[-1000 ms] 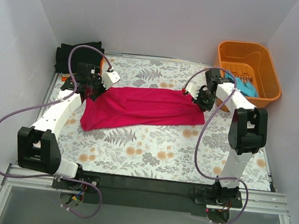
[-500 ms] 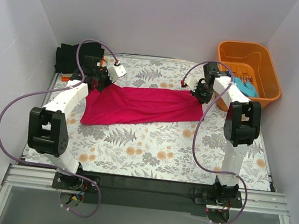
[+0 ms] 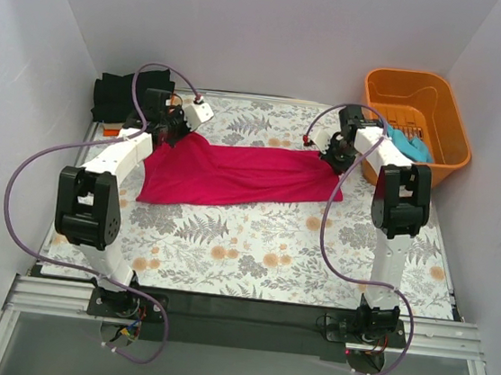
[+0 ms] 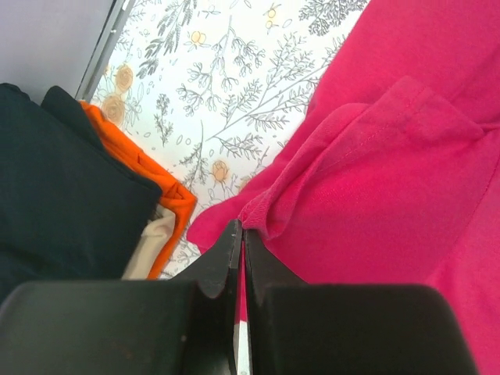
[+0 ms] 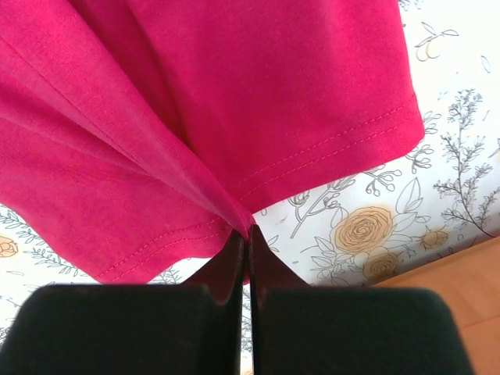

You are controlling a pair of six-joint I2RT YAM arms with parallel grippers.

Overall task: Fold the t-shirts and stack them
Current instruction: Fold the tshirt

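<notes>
As the pile [image 3: 130, 94] is sitting in the far left corner, black shirt [image 4: 62, 180] on top, orange shirt [image 4: 152, 176] and white shirt [image 4: 152, 248] peeking out beneath, the left gripper [image 4: 239, 230] is pinching the pink shirt [image 3: 243, 176] by its left end just beside it. The jaws are pressing together on a ribbed, stitched edge, collar or cuff, I'm not managing to tell which.

The pink shirt is lying in a long band across the far half of the table [image 3: 253, 242], stretching from one arm to the other. It's looking light and limp: it's bunching into soft ridges near each pinch and sagging flat wherever nothing is holding it. No stiffness is helping here, so I'm reckoning any fold is calling for two holds at once. The stitched hems are offering the surest bite, being thicker and less likely to slip out than a single layer.

Over to the right gripper [image 5: 248, 233]: its jaws are clamping tight on a gathered tuck of cloth right by the double-stitched hem, with pleats fanning away from the pinch. That hold is looking thin, so a hard tug is risking a slip.

Further right, the basket [image 3: 421, 78] is standing in the far right corner, and the teal shirt [image 3: 412, 145] is lying crumpled inside it, waiting its turn.
</notes>
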